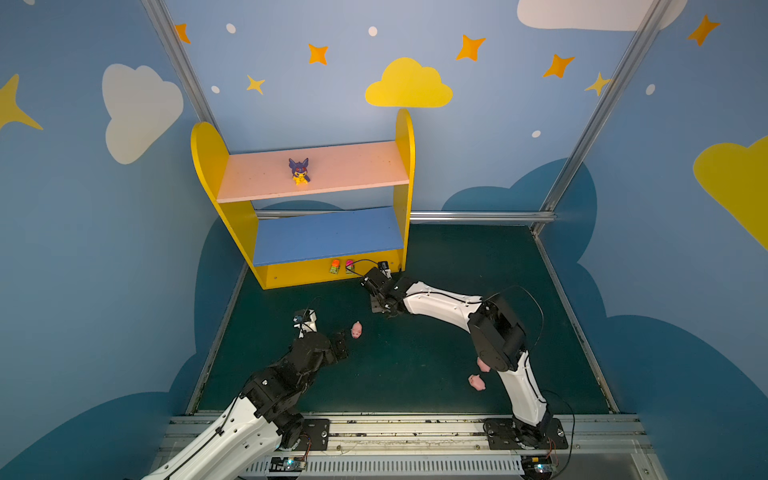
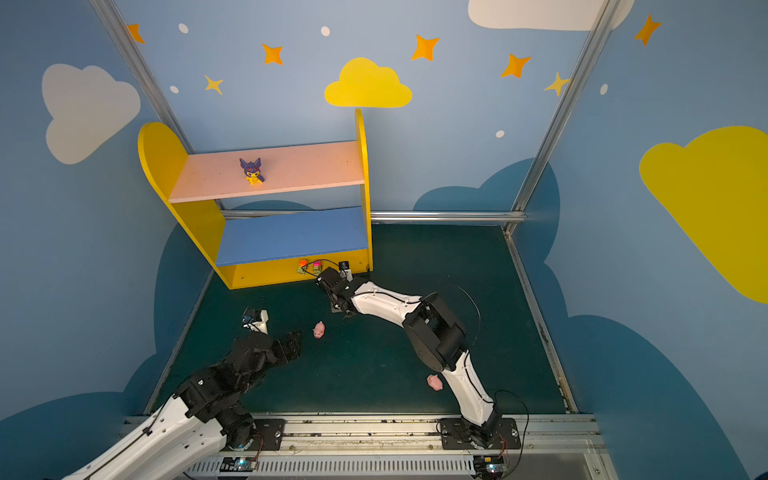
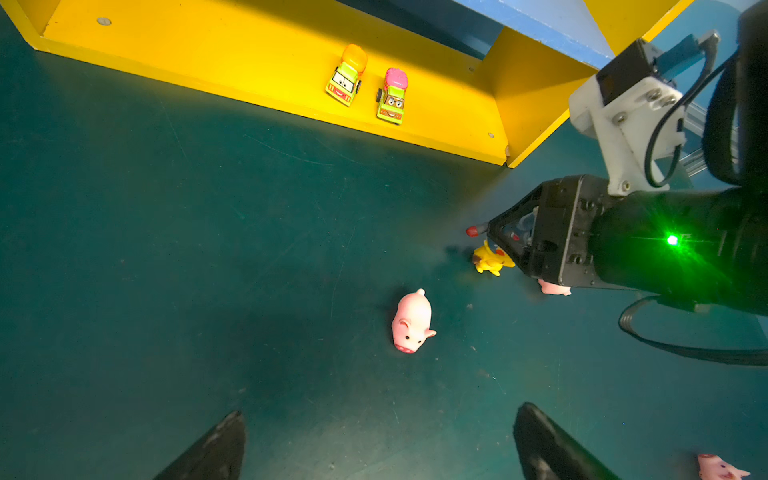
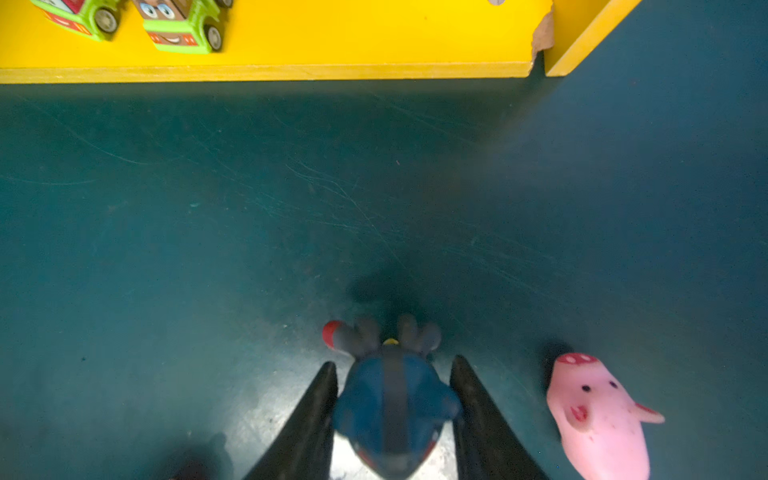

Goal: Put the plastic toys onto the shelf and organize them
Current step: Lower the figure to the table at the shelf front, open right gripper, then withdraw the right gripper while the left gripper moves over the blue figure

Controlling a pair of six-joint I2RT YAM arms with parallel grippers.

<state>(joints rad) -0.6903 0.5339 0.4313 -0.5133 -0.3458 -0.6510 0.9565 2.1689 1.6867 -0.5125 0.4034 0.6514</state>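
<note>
The shelf (image 1: 208,166) stands at the back left. A purple-hooded figurine (image 1: 299,170) sits on its pink board, and two cars (image 3: 347,75) (image 3: 392,95) are side by side on its yellow base. My right gripper (image 4: 394,362) is low on the mat in front of the shelf. It is closed, with its fingers gripping either side of a blue-hooded figurine (image 4: 395,399). A pink pig (image 4: 598,415) lies just beside it. My left gripper (image 3: 381,411) is open and empty, a short way from another pig (image 3: 411,322).
Two more pigs (image 1: 476,381) (image 1: 482,365) lie by the right arm's lower link, near the front of the green mat (image 1: 457,270). Blue walls and metal rails close the mat in on three sides. The shelf's blue board (image 1: 328,235) holds nothing.
</note>
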